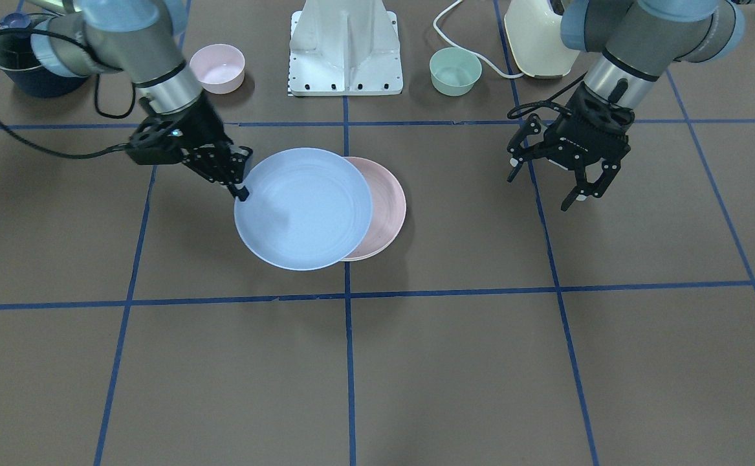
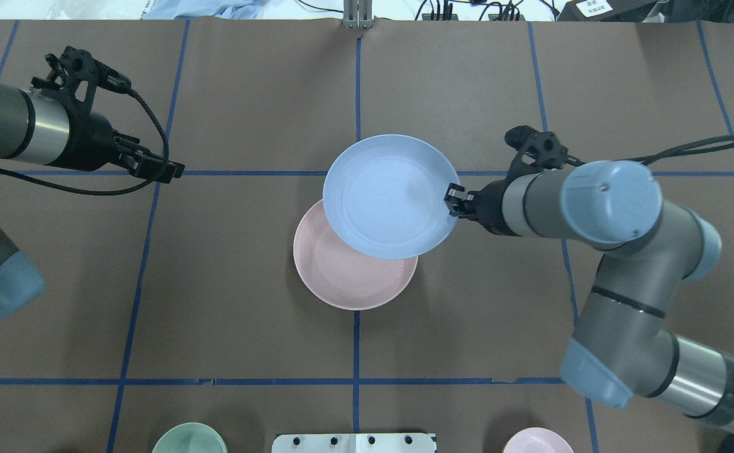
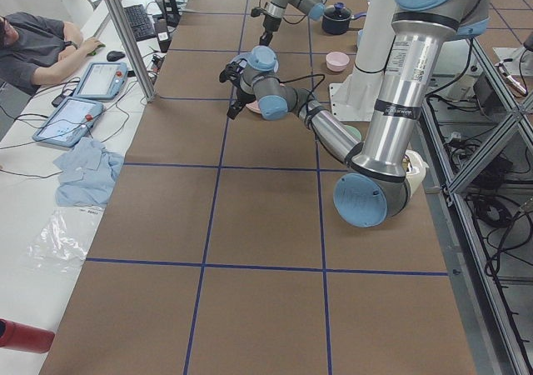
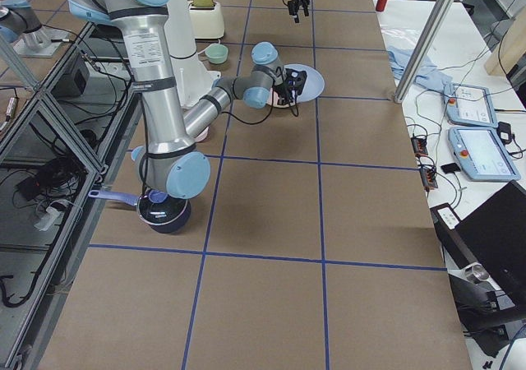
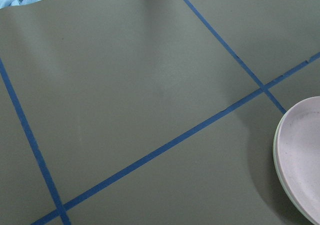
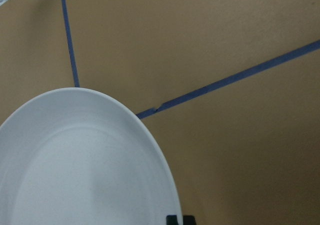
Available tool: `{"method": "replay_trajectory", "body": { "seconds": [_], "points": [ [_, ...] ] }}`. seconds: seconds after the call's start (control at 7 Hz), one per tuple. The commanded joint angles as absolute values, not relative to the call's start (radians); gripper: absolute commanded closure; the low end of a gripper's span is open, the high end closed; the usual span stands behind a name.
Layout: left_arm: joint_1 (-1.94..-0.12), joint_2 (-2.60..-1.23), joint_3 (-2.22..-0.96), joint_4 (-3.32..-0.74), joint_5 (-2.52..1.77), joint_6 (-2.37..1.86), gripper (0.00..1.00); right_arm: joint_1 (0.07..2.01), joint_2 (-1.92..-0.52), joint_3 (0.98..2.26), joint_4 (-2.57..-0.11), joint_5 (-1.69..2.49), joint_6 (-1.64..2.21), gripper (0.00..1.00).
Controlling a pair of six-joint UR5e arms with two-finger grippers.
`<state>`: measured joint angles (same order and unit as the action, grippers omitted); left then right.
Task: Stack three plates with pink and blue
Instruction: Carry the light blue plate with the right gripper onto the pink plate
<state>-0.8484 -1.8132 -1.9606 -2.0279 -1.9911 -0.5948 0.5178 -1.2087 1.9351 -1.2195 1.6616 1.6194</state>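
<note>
The light blue plate is held by its rim, lifted, and overlaps part of the pink plate, which lies flat on the table. My right gripper is shut on the blue plate's edge; the plate fills the lower left of the right wrist view. My left gripper is open and empty, well off to the side. The left wrist view shows the pink plate with a pale greenish edge under its rim. The cream-green plate is not plainly in view.
A small pink bowl, a mint bowl, a dark blue pot and a cream toaster stand along the robot's side, beside the white base. Blue tape lines cross the brown table.
</note>
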Motion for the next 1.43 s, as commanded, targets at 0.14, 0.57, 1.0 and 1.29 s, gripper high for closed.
{"method": "replay_trajectory", "body": {
  "seconds": [0.14, 0.57, 1.0, 1.29],
  "points": [
    [-0.850, -1.813, -1.960, -2.028, -1.991, -0.595, 0.00, 0.405, -1.147, 1.904, -1.293, 1.563, 1.661, 1.00],
    [-0.850, -1.813, -1.962, -2.028, -1.991, -0.595, 0.00, 0.383, -1.146, 1.884, -1.296, 1.505, 1.643, 0.00],
    [-0.851, -1.810, -1.960, -2.028, -1.991, -0.594, 0.00, 0.481, -1.102, 1.894, -1.411, 1.599, 1.552, 0.00],
    [-0.882, -1.809, -1.963, -2.019, -2.003, -0.581, 0.00, 0.739, -1.097, 1.894, -1.468, 1.875, 1.313, 0.00]
  ]
}}
